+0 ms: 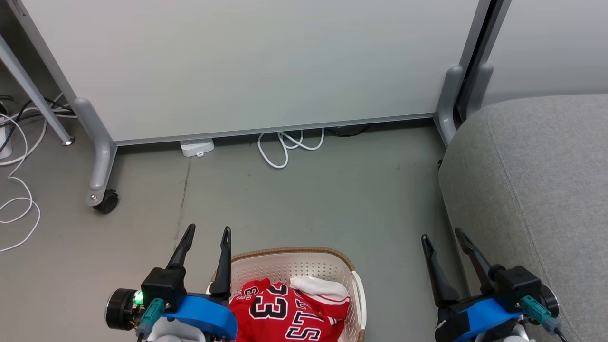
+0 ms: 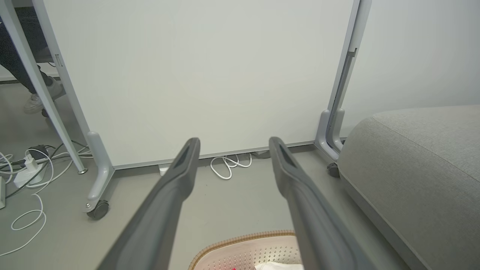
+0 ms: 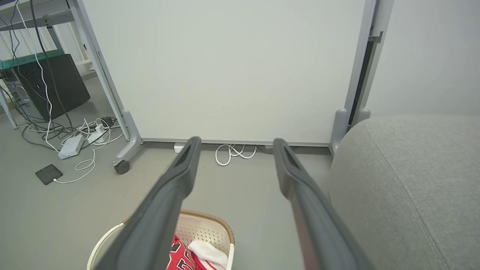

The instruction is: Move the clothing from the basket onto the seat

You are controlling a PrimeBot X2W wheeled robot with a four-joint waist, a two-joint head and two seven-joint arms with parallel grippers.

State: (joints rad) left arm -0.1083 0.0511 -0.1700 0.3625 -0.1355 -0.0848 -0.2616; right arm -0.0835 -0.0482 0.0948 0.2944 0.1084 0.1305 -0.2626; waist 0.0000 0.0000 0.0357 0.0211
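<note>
You have one basket [image 1: 294, 250] holding red clothing [image 1: 280, 308], near one seat [image 1: 536, 190]. Your left end effector [image 1: 209, 229] and right end effector [image 1: 441, 234] are both spread wide.

The grey floor [image 1: 332, 199] before me carries the cream, brown-rimmed basket [image 1: 289, 250], close in. The grey seat [image 1: 532, 190] stands on it to my right. Farther off a partition [image 1: 247, 66] rests on a castor [image 1: 107, 202]. A coiled white cable [image 1: 285, 147] and a white adapter [image 1: 197, 147] lie at the partition's lower edge. A loose white cord [image 1: 19, 209] trails on my left.
</note>
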